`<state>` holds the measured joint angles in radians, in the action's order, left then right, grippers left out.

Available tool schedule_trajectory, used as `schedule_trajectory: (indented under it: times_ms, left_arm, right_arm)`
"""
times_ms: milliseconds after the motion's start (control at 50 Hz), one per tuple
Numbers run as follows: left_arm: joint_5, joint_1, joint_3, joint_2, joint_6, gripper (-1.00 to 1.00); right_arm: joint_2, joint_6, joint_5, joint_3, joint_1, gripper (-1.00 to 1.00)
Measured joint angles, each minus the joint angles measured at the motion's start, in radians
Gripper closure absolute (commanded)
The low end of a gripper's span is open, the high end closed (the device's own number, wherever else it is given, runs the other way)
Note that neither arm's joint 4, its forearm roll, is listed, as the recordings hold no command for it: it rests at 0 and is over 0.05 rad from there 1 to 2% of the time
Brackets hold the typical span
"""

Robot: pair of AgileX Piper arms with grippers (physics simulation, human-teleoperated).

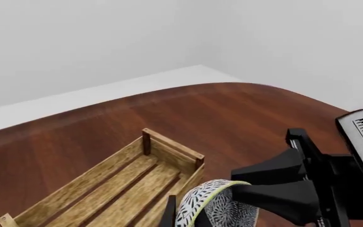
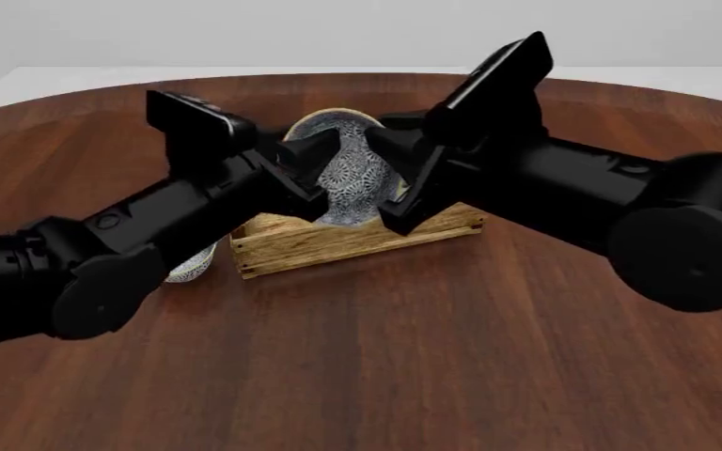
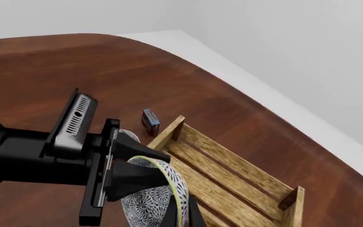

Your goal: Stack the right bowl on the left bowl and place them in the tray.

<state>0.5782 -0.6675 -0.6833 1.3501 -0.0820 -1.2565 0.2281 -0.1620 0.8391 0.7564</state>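
Observation:
A patterned grey-and-white bowl (image 2: 351,188) with a yellow-green rim hangs tilted on edge above the wooden slatted tray (image 2: 336,242). My left gripper (image 2: 326,169) pinches its rim from the left. My right gripper (image 2: 380,178) pinches it from the right. The left wrist view shows the bowl (image 1: 216,208), the right gripper's fingertips (image 1: 238,191) on its rim, and the tray (image 1: 106,189) below. The right wrist view shows the bowl (image 3: 150,203), the left gripper (image 3: 162,165) and the tray (image 3: 232,170). A second patterned bowl (image 2: 192,268) lies left of the tray, mostly hidden by my left arm.
A small dark box with a red-and-blue label (image 3: 150,120) stands on the table just past the tray's far corner. The brown table's rounded edge (image 1: 245,85) lies beyond the tray, with white floor behind it. Both arms meet low over the tray.

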Motion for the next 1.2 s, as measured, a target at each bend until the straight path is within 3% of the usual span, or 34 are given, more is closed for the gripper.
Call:
schedule_trajectory:
  times_ms: [300, 320, 720, 1200]
  left_arm:
    - [0.020, -0.006, 0.015, -0.003, -0.021, 1.00]
    - [0.021, -0.006, 0.016, -0.004, -0.022, 1.00]
    - [-0.011, 0.067, 0.029, -0.017, 0.031, 1.00]
    - [-0.146, 0.215, 0.027, -0.097, 0.117, 1.00]
  right_arm:
    - [0.014, 0.011, -0.001, -0.006, 0.000, 1.00]
    - [0.014, 0.012, -0.001, -0.006, -0.001, -1.00]
    - [0.093, -0.014, 0.026, -0.006, 0.030, -1.00]
    - [0.242, -0.038, 0.098, -0.012, 0.055, -1.00]
